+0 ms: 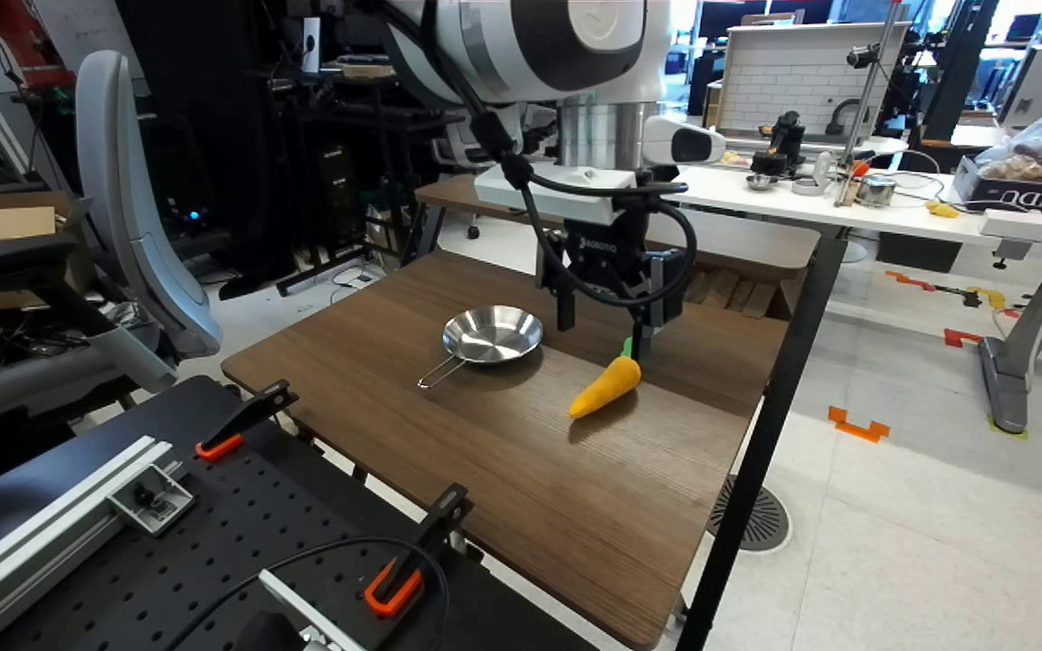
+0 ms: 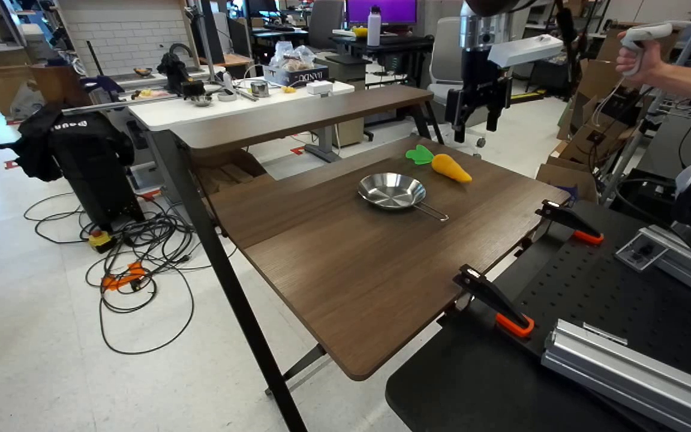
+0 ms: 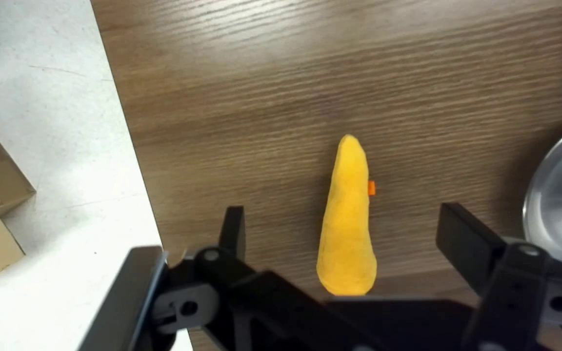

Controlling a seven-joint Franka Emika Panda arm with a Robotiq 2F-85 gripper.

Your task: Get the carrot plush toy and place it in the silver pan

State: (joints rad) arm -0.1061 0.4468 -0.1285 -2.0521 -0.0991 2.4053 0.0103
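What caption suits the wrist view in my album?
The open pincer frames an orange-yellow plush carrot on a brown table, with the silver pan cut off at the right edge.

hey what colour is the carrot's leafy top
Bright green; the leafy top shows best in an exterior view.

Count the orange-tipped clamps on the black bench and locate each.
2. In an exterior view, the upper clamp is nearer the grey chair, the lower clamp farther from it. Both sit on the black bench, along its edge facing the brown table.
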